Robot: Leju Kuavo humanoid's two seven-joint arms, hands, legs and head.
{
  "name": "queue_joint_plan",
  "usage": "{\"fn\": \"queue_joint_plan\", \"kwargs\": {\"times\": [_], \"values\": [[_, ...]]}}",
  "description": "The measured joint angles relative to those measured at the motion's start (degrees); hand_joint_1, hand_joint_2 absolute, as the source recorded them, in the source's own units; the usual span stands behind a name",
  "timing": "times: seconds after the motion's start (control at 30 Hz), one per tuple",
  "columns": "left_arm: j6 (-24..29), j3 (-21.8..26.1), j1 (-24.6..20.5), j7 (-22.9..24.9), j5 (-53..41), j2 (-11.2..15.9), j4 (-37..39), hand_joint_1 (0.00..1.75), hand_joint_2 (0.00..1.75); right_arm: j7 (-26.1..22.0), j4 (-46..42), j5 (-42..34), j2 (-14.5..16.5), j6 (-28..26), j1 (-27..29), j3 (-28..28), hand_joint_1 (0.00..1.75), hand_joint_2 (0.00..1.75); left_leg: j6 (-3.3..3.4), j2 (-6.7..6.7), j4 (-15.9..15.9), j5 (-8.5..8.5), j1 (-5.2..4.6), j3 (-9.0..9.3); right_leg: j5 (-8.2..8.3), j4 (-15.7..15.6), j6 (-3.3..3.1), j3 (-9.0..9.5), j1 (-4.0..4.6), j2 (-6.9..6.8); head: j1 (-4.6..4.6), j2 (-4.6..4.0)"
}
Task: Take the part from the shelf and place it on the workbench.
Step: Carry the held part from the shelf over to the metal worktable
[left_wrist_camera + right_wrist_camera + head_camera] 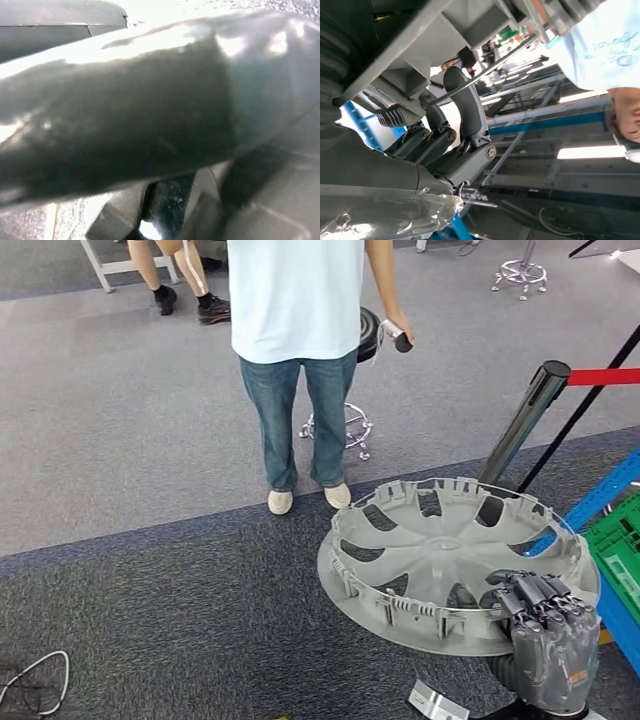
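Head view, nearest first: the right hand (545,640), grey-shelled with dark fingers, is curled over the near rim of the part (445,560), a round grey plastic wheel cover. The cover is held almost flat in the air above the carpet, its hollow inner side up, showing curved spokes, open slots and small clips standing around the edge. A small orange mark sits on the hand's shell, too small to read. In the right wrist view the dark fingers (469,115) hook around a grey moulded edge of the cover. Whether the left hand is spread or closed cannot be told; the left wrist view is a dark glossy blur. To the right of the cover are a blue metal shelf frame (604,495) and a green ribbed crate (620,545). A looped cable (34,685) lies on the dark grey carpet (166,620) at the lower left. Behind the cover a black barrier post (524,420) carries a red belt (602,376). Farther off stands a person (302,360) in a pale blue shirt, jeans and white shoes, holding a small dark object; the shirt's writing in the right wrist view is unreadable.
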Motion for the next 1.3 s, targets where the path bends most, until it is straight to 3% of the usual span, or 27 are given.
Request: {"fn": "queue_joint_plan", "kwargs": {"times": [0.03, 0.1, 0.17, 0.23, 0.3, 0.33, 0.4, 0.47, 0.53, 0.6, 0.67, 0.73, 0.8, 0.83, 0.87, 0.9, 0.97, 1.03, 1.1, 1.13, 1.2, 1.23, 1.3], "values": [[-0.09, -0.07, -0.01, 0.00, -0.04, 0.03, 0.01, 0.00, 0.00, -0.14, -0.03, -0.05, 0.14, 0.00, 0.00, -0.14, 1.75, 1.75, -0.32, -0.63, 0.07, 0.11, 0.06, -0.28, -0.19, -0.51, -0.22, 0.27, -0.02, 0.49, 0.01, 0.00], [-0.25, -0.12, 0.06, 0.00, -0.07, 0.07, 0.02, 0.00, 0.00, -0.28, -0.08, -0.10, 0.38, 0.01, -0.01, -0.34, 1.75, 1.75, -0.93, -1.11, 0.10, 0.27, 0.30, -0.73, -0.09, -0.73, -0.86, 0.49, 0.11, -0.78, -0.01, 0.00], [-0.35, -0.14, 0.04, 0.00, -0.15, 0.07, 0.02, 0.00, 0.00, -0.31, -0.13, -0.10, 0.60, 0.01, 0.01, -0.52, 1.75, 1.75, -1.56, 1.52, 2.24, -1.05, 0.18, -1.82, -0.01, -1.08, -1.47, 0.90, 0.11, -2.26, -0.39, 0.00], [-0.39, -0.16, -0.06, 0.00, -0.23, 0.04, 0.02, 0.00, 0.00, -0.31, -0.21, -0.09, 0.79, 0.01, 0.05, -0.70, 1.75, 1.75, -2.18, 4.88, 8.39, -4.12, 0.21, -4.91, -0.16, -1.23, -1.90, 1.23, 0.25, -3.80, -0.78, 0.00], [-0.40, -0.17, -0.10, -0.01, -0.24, 0.05, 0.02, 0.00, 0.00, -0.31, -0.24, -0.09, 0.91, 0.01, 0.06, -0.81, 1.75, 1.75, -2.52, 5.80, 14.57, -6.22, 0.54, -8.24, -0.41, -1.24, -2.11, 1.44, 0.38, -5.50, -0.80, 0.00], [-0.40, -0.17, -0.10, -0.02, -0.23, 0.05, 0.02, 0.00, 0.00, -0.31, -0.24, -0.09, 0.95, 0.01, 0.07, -0.84, 1.75, 1.75, -2.58, 5.91, 15.37, -5.90, 0.66, -8.74, -0.55, -1.23, -2.14, 1.57, 0.41, -6.33, -0.81, 0.00], [-0.41, -0.17, -0.10, -0.02, -0.24, 0.05, 0.02, 0.00, 0.00, -0.32, -0.25, -0.09, 1.01, 0.01, 0.05, -0.86, 1.75, 1.75, -2.49, 6.56, 10.98, -2.71, 0.76, -6.46, -0.89, -1.23, -2.02, 1.99, 0.45, -7.76, -0.81, 0.00], [-0.43, -0.17, -0.12, -0.02, -0.29, 0.03, 0.02, 0.00, 0.00, -0.37, -0.27, -0.09, 1.09, 0.01, 0.03, -0.90, 1.75, 1.75, -2.12, 9.22, 3.75, 0.05, 0.45, -2.55, -1.35, -1.18, -1.62, 2.43, 0.65, -8.85, -0.81, 0.00], [-0.47, -0.18, -0.11, -0.02, -0.37, 0.01, 0.02, 0.00, 0.00, -0.43, -0.28, -0.09, 1.16, 0.01, 0.02, -1.00, 1.75, 1.75, -1.57, 10.86, 0.37, 0.43, -0.05, -0.93, -1.77, -1.26, -1.08, 2.73, 0.93, -9.84, -0.74, 0.00], [-0.51, -0.19, -0.02, -0.02, -0.40, 0.03, 0.02, 0.00, 0.00, -0.49, -0.28, -0.09, 1.16, 0.01, -0.01, -1.06, 1.75, 1.75, -0.90, 9.70, -0.07, 0.38, -0.17, -0.92, -2.06, -1.50, -0.47, 3.03, 0.89, -10.68, -0.69, 0.00], [-0.56, -0.20, 0.05, -0.02, -0.43, 0.08, 0.02, 0.00, 0.00, -0.54, -0.28, -0.09, 1.17, 0.00, -0.01, -1.07, 1.75, 1.75, -0.16, 8.39, -0.50, 0.48, 0.07, -0.54, -3.26, 0.09, 0.00, 2.57, 0.66, -8.88, -0.45, 0.00], [-0.59, -0.23, -0.05, 0.00, -0.51, 0.05, 0.02, 0.00, 0.00, -0.57, -0.28, -0.09, 1.19, 0.00, 0.04, -1.10, 1.75, 1.75, 0.43, 7.13, -0.65, 0.43, 0.23, -0.25, -6.32, 6.35, 0.10, -0.41, 0.61, -5.95, 0.02, 0.00], [-0.58, -0.25, -0.13, 0.04, -0.32, -0.03, 0.02, 0.00, 0.00, -0.57, -0.27, -0.09, 1.20, 0.01, 0.11, -1.11, 1.75, 1.75, 0.71, 5.65, -0.64, 0.33, 0.20, -0.13, -8.70, 13.48, 0.16, -4.51, 0.67, -5.05, 0.23, 0.00], [-0.55, -0.22, -0.10, 0.00, 0.08, -0.04, 0.02, 0.00, 0.00, -0.58, -0.26, -0.09, 1.20, 0.01, 0.17, -1.11, 1.75, 1.75, 0.73, 4.84, -0.63, 0.29, 0.20, -0.03, -8.34, 14.67, 0.19, -5.59, 0.67, -4.98, 0.26, 0.00], [-0.57, -0.15, -0.04, -0.10, 0.73, -0.04, 0.02, 0.00, 0.00, -0.60, -0.26, -0.09, 1.20, 0.01, 0.25, -1.12, 1.75, 1.75, 0.68, 4.00, -0.62, 0.24, 0.24, 0.13, -6.86, 13.58, 0.22, -5.55, 0.63, -4.93, 0.26, 0.00], [-0.68, -0.02, 0.00, -0.28, 1.54, -0.04, 0.02, 0.00, 0.00, -0.63, -0.26, -0.11, 1.20, 0.01, 0.32, -1.14, 1.75, 1.75, 0.55, 3.16, -0.58, 0.15, 0.32, 0.33, -4.57, 10.52, 0.28, -4.48, 0.51, -4.63, 0.27, 0.00], [-1.41, 0.56, -0.01, -0.63, 3.18, 0.02, 0.03, 0.00, 0.00, -0.79, -0.28, -0.20, 1.20, 0.00, 0.37, -1.25, 1.75, 1.75, 0.01, 1.65, -0.24, -0.14, 0.41, 0.54, -0.99, 3.04, 0.45, -1.24, 0.07, -2.53, 0.30, 0.00], [-2.28, 1.30, 0.01, -0.77, 4.23, 0.16, 0.05, 0.00, 0.00, -1.02, -0.34, -0.34, 1.20, -0.01, 0.40, -1.45, 1.75, 1.75, -0.65, 0.48, 0.08, -0.17, 0.46, 0.26, -0.23, -0.39, 0.09, 0.51, -0.08, -0.92, 0.28, 0.00], [-2.73, 1.89, 0.22, -0.79, 4.83, 0.28, 0.12, 0.00, 0.00, -1.21, -0.37, -0.46, 1.21, 0.00, 0.41, -1.65, 1.75, 1.75, -1.22, -0.47, 0.00, 0.09, 0.69, -0.13, -0.26, -0.53, -0.79, 0.70, 0.16, -1.55, 0.27, 0.00], [-2.84, 2.17, 0.33, -0.86, 5.16, 0.33, 0.16, 0.00, 0.00, -1.26, -0.38, -0.49, 1.24, 0.01, 0.40, -1.72, 1.75, 1.75, -1.47, -0.11, 0.18, -0.08, 0.74, -0.32, -0.18, -0.60, -1.17, 0.74, 0.23, -2.08, 0.28, 0.00], [-2.95, 2.86, 0.40, -1.71, 6.11, 0.56, 0.21, 0.00, 0.00, -1.49, -0.52, -0.50, 1.33, 0.00, 0.56, -1.93, 1.75, 1.75, -1.97, 2.40, 3.24, -2.02, 0.68, -1.86, -0.10, -0.85, -1.88, 0.94, 0.26, -3.33, 0.04, 0.00], [-3.01, 3.23, 0.41, -2.48, 6.66, 0.74, 0.21, 0.00, 0.00, -1.67, -0.66, -0.49, 1.39, 0.00, 0.72, -2.04, 1.75, 1.75, -2.19, 4.13, 6.45, -3.69, 0.63, -3.43, -0.15, -0.89, -2.12, 1.01, 0.38, -4.00, -0.09, 0.00], [-3.02, 4.08, 0.50, -4.49, 7.57, 1.32, 0.22, 0.00, 0.00, -2.09, -0.93, -0.40, 1.54, 0.00, 1.11, -2.20, 1.75, 1.75, -2.49, 5.70, 13.78, -6.62, 0.78, -7.24, -0.33, -0.91, -2.46, 1.08, 0.62, -5.43, -0.20, 0.00]]}}
